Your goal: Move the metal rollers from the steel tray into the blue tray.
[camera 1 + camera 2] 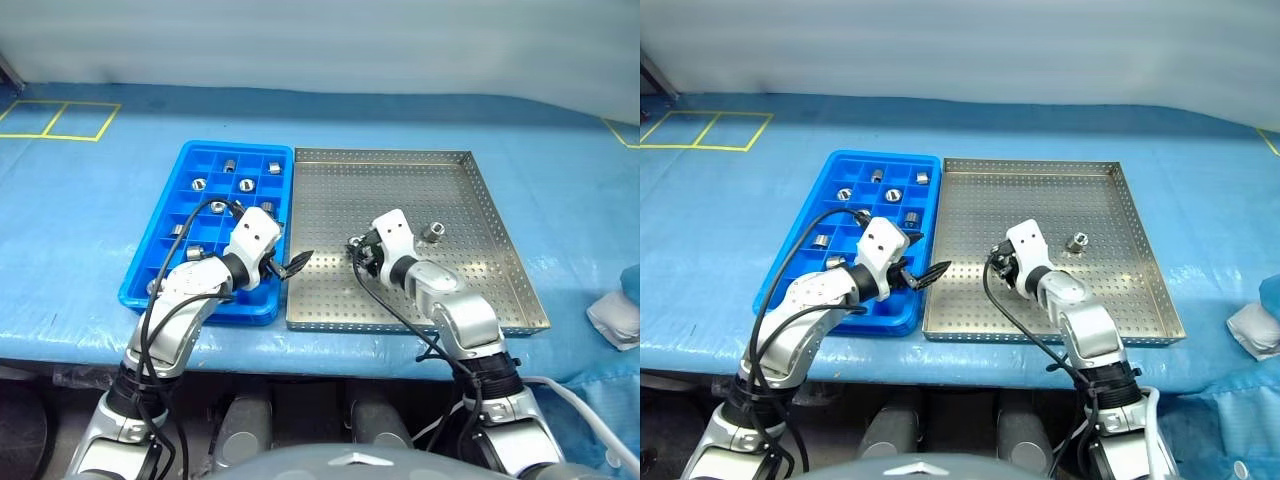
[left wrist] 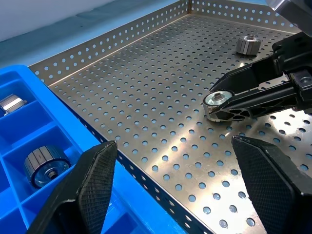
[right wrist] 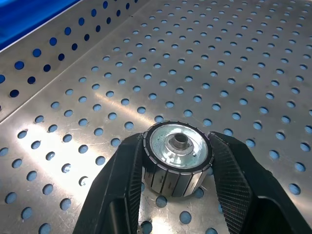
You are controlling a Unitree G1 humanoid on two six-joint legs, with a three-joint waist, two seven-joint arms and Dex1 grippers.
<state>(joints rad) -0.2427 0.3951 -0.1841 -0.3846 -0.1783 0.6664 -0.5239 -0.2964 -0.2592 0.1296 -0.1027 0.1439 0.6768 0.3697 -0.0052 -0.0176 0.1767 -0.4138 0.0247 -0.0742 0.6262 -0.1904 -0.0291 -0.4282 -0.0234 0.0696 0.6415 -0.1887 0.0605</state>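
On the perforated floor of the steel tray point(image 1: 390, 190), my right gripper point(image 1: 358, 250) is shut on a metal roller point(image 3: 178, 158), one black finger on each side of its ribbed rim. The roller rests upright on the tray floor, hole facing up. A second roller point(image 1: 433, 232) stands loose further right in the steel tray. The blue tray point(image 1: 200, 312) lies directly left of it, with several rollers point(image 1: 228, 165) in its compartments. My left gripper point(image 1: 295, 265) hovers open over the seam between the two trays, with nothing between its fingers point(image 2: 92, 185).
Both trays sit on a table under a blue covering point(image 1: 80, 230), close to its front edge. A crumpled white cloth point(image 1: 615, 315) lies at the far right. Yellow tape outlines point(image 1: 60, 120) mark the back left.
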